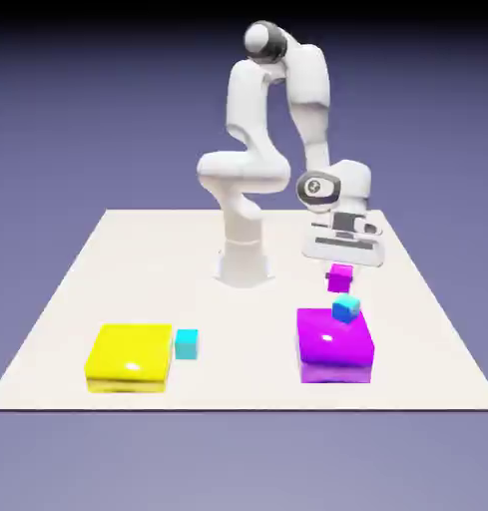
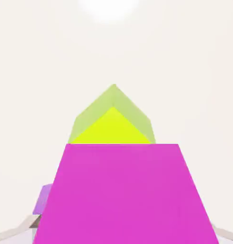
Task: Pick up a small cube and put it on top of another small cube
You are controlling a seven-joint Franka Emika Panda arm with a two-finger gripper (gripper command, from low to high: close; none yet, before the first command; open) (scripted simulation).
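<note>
We see the tiny magenta-pink cube (image 1: 339, 278) held between the jaws (image 1: 339, 275), above the bench (image 1: 245, 369). The other small cube (image 1: 346, 307) looks cyan in the exterior view, turned corner-forward by the far edge of the big purple block (image 1: 333, 344); in the hand view, we see yellow-green faces coming to a corner past the pink cube.

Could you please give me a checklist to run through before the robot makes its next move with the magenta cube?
1. Magenta cube gripped in the hand: ok, it fills the space between the fingertips.
2. Top of the corner-forward cyan cube free for stacking: ok, nothing rests on it.
3. Magenta cube centred over that cube: cannot tell from these angles.
4. Faces of the two cubes lined up: not ok, they are turned relative to each other.
5. Corner-forward cube standing free of the purple block: cannot tell, they overlap in the exterior view.
</note>
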